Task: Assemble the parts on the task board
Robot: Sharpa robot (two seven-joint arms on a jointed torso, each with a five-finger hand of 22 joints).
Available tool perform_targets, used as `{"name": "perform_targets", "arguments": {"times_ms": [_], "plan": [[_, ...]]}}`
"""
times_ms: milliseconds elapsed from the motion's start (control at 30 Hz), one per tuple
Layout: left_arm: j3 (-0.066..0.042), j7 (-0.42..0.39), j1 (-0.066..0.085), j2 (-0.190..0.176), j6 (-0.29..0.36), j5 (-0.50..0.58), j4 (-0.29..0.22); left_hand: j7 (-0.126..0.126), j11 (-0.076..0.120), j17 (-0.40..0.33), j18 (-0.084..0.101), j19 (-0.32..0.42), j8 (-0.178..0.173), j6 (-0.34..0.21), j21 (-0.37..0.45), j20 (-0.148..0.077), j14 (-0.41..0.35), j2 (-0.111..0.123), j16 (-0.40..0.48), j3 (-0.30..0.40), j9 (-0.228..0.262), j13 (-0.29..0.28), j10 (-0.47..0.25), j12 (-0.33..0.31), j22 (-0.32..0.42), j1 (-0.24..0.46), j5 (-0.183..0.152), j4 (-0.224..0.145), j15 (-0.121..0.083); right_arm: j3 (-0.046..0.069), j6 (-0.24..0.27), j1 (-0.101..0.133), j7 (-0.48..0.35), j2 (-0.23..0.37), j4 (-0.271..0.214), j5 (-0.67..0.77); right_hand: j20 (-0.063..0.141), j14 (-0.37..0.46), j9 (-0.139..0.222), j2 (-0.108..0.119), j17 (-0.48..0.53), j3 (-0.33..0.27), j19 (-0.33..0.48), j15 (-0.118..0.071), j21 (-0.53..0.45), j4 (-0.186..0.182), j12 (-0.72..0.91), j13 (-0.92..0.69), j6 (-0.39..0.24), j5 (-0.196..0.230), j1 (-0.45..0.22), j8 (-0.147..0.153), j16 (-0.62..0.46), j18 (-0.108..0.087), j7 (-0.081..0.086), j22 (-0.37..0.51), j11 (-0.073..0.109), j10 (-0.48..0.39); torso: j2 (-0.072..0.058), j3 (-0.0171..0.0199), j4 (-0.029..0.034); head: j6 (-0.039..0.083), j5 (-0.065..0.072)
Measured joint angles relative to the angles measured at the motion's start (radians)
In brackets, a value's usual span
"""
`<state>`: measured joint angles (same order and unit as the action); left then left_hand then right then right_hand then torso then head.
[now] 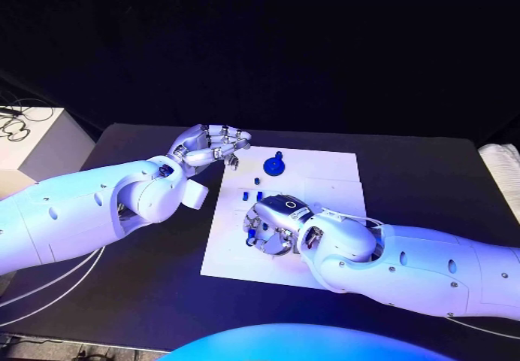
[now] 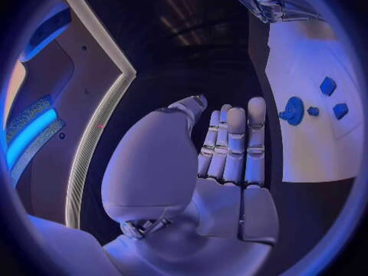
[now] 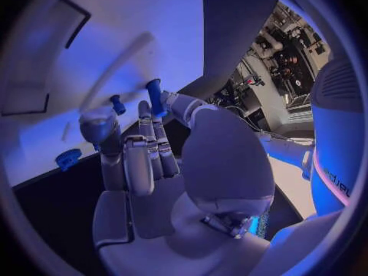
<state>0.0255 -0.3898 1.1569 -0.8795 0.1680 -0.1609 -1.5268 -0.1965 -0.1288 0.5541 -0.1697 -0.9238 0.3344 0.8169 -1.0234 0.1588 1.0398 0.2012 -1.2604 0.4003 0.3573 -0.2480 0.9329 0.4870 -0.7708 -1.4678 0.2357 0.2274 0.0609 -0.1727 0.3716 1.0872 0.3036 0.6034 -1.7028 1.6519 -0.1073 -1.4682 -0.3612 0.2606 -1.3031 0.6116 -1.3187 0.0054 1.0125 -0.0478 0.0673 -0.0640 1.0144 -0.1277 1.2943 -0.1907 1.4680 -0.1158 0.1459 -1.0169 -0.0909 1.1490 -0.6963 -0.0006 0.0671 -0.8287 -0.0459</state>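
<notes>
A white task board (image 1: 325, 169) lies in the middle of a black tabletop (image 1: 433, 188). The right hand (image 1: 276, 226) hovers low over the board's near left part, pinching a small blue peg (image 3: 155, 97) upright between thumb and fingertip. The left hand (image 1: 211, 147) hovers just off the board's far left corner, holding nothing, its fingers partly curled. A round blue part (image 1: 274, 163) sits near the board's far edge, with smaller blue pieces (image 1: 258, 180) between it and the right hand.

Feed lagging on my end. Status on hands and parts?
Left robot hand partly open, raised at the board's far left corner. Right robot hand over board, pinching a blue peg. Round blue part clear, unobstructed.
</notes>
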Motion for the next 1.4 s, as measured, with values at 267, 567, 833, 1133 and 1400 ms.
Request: {"name": "perform_targets", "arguments": {"times_ms": [267, 567, 833, 1133, 1400], "plan": [[0.000, 0.002, 0.000, 0.000, -0.001, 0.000, 0.004, 0.000, 0.000, 0.000, 0.000, 0.000, 0.000, 0.000, 0.000, 0.000, 0.000, 0.000, 0.000, 0.000, 0.000, 0.000, 0.000, 0.000, 0.000, 0.000, 0.000, 0.000, 0.000, -0.001, 0.005, -0.001, -0.019, 0.007, 0.001, 0.009, -0.016, 0.000, 0.021, -0.026, 0.056, -0.185, 0.051, 0.014, -0.131, -0.005, 0.020, -0.003, -0.028, 0.000, 0.026, 0.041, -0.026, -0.016, -0.008, 0.105, -0.018, -0.128, 0.000, 0.0003, 0.0000, 0.003, 0.002], [0.000, 0.004, 0.000, 0.000, -0.001, 0.000, 0.007, 0.000, 0.000, 0.000, 0.000, 0.000, 0.000, 0.000, 0.000, 0.000, 0.000, 0.000, 0.000, 0.000, 0.000, 0.000, 0.000, 0.000, 0.000, 0.000, 0.000, 0.000, 0.000, -0.002, 0.024, -0.001, -0.035, 0.015, -0.003, 0.011, -0.025, 0.002, 0.042, -0.051, 0.118, -0.326, 0.078, 0.023, -0.213, -0.060, 0.058, -0.004, -0.042, 0.000, 0.097, 0.069, -0.049, -0.032, -0.014, 0.168, -0.028, -0.178, 0.000, 0.0007, 0.0001, 0.003, 0.005], [0.000, 0.005, 0.000, 0.000, -0.002, 0.000, 0.008, 0.000, 0.000, 0.000, 0.000, 0.000, 0.000, 0.000, 0.000, 0.000, 0.000, 0.000, 0.000, 0.000, 0.000, 0.000, 0.000, 0.000, 0.000, 0.000, 0.000, 0.000, 0.000, -0.002, 0.050, -0.001, -0.045, 0.037, -0.023, 0.007, -0.023, 0.002, 0.048, -0.047, 0.114, -0.350, 0.075, 0.023, -0.213, -0.083, 0.084, -0.006, -0.042, -0.004, 0.112, 0.073, -0.049, -0.032, -0.014, 0.162, -0.026, -0.176, -0.001, 0.0009, 0.0003, 0.002, 0.006], [0.000, 0.006, 0.000, -0.003, -0.004, 0.000, 0.010, 0.000, 0.000, -0.001, 0.000, 0.000, 0.000, 0.000, 0.000, 0.000, 0.000, 0.000, 0.000, 0.000, 0.000, 0.000, 0.000, 0.000, 0.000, 0.000, 0.000, 0.000, 0.000, 0.012, 0.111, 0.015, -0.096, 0.171, -0.089, -0.044, -0.008, 0.002, 0.057, -0.058, 0.049, -0.367, 0.021, 0.015, -0.148, -0.135, 0.145, -0.007, -0.028, -0.015, 0.146, 0.083, -0.018, -0.032, 0.007, 0.094, -0.009, -0.132, 0.001, 0.0010, -0.0007, 0.006, 0.015], [0.000, 0.006, -0.008, -0.008, -0.006, 0.000, 0.007, 0.000, 0.000, -0.005, 0.000, 0.000, 0.000, 0.000, 0.000, 0.000, 0.000, 0.000, 0.000, 0.000, 0.000, 0.000, 0.000, 0.000, 0.000, 0.000, 0.000, 0.000, 0.000, 0.021, 0.134, 0.091, -0.147, 0.347, -0.129, -0.302, 0.017, 0.002, 0.052, -0.062, -0.005, -0.380, -0.048, -0.017, -0.008, -0.197, 0.292, -0.084, 0.011, 0.060, 0.105, 0.066, 0.031, -0.015, 0.000, -0.035, 0.006, 0.093, 0.007, -0.0009, -0.0044, 0.022, 0.059]]}}
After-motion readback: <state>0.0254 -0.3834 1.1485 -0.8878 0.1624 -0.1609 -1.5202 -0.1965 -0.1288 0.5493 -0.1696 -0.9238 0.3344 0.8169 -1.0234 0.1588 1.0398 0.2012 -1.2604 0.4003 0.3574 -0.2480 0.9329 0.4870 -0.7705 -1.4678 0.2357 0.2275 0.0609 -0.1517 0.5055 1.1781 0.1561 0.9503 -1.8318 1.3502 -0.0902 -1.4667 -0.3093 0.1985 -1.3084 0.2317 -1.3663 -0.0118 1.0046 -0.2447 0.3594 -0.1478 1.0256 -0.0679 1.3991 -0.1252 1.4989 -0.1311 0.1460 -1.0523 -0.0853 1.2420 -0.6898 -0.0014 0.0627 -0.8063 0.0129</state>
